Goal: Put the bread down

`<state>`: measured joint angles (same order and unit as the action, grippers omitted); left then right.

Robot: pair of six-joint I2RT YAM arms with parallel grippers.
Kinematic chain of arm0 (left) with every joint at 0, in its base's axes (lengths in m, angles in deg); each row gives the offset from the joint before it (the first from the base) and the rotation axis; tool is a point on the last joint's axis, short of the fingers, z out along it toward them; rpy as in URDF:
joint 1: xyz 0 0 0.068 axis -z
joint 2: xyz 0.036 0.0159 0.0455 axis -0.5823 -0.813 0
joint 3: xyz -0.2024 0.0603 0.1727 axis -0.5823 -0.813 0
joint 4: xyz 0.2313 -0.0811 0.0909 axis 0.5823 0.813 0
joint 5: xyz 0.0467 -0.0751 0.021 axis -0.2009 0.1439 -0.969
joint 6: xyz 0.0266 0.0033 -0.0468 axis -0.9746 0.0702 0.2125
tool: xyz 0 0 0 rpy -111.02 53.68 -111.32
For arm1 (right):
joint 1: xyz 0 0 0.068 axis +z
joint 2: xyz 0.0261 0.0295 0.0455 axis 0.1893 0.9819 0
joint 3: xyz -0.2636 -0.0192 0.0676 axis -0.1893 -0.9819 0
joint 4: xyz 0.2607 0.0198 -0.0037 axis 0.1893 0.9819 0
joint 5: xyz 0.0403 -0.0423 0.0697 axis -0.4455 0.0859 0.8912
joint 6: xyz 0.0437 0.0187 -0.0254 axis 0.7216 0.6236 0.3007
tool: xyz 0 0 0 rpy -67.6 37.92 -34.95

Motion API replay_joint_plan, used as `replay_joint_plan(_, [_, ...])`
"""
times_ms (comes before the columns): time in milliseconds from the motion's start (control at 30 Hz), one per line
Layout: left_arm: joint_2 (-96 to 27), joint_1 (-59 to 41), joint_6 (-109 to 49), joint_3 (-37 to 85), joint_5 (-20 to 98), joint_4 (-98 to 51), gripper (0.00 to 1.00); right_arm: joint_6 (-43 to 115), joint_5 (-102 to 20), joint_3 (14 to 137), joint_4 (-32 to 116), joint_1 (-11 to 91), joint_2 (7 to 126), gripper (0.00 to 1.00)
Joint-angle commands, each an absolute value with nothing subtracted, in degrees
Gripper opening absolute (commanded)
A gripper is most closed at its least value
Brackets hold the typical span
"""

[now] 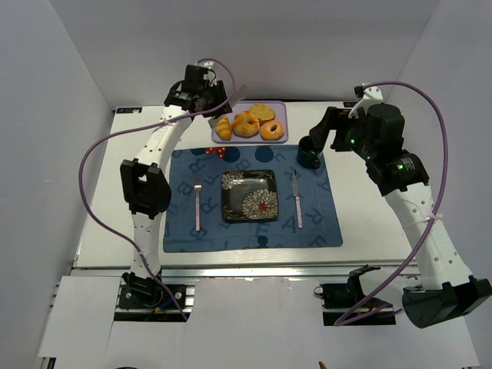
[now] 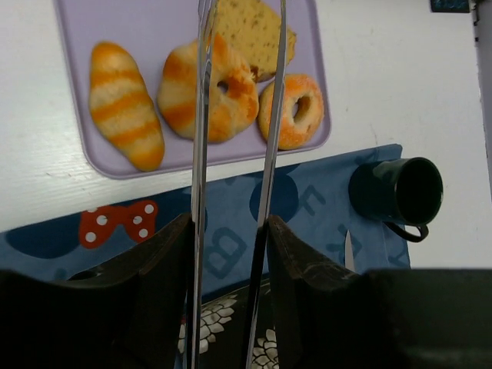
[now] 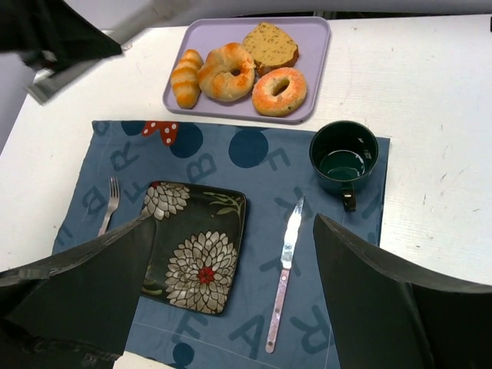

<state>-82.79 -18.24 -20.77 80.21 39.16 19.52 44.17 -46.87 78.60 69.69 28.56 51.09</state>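
Clamping thin silver metal tongs [image 2: 201, 115], the left gripper [image 2: 231, 231] probably needed both tips straddling the orange-striped ring roll [image 2: 234, 111] just ahead.

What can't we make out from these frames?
1. Tips of the tongs: left wrist view, cut off by the top edge; contact with any bread unclear.
2. The bread slice: left wrist view, far end past the top edge, crossed by the tongs.
3. The plate: left wrist view, mostly behind the left end effector.
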Motion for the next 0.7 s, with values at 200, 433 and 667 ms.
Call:
replay_joint_plan(200, [-84.6,-17.6,-15.2,81.9,40.5,17.7,0.55,42.8,-48.2,76.7,66.7,28.4,48.5,0.89])
replay_joint_plan(433, [-85.8,-16.5,-16.2,79.0,39.6,18.8,0.58,42.9,-48.2,75.6,66.2,28.4,48.1,0.89])
replay_joint_plan(667, [-86.2,-16.0,-18.3,76.9,35.8,20.4,0.58,42.7,-48.2,75.4,66.4,28.4,48.3,0.89])
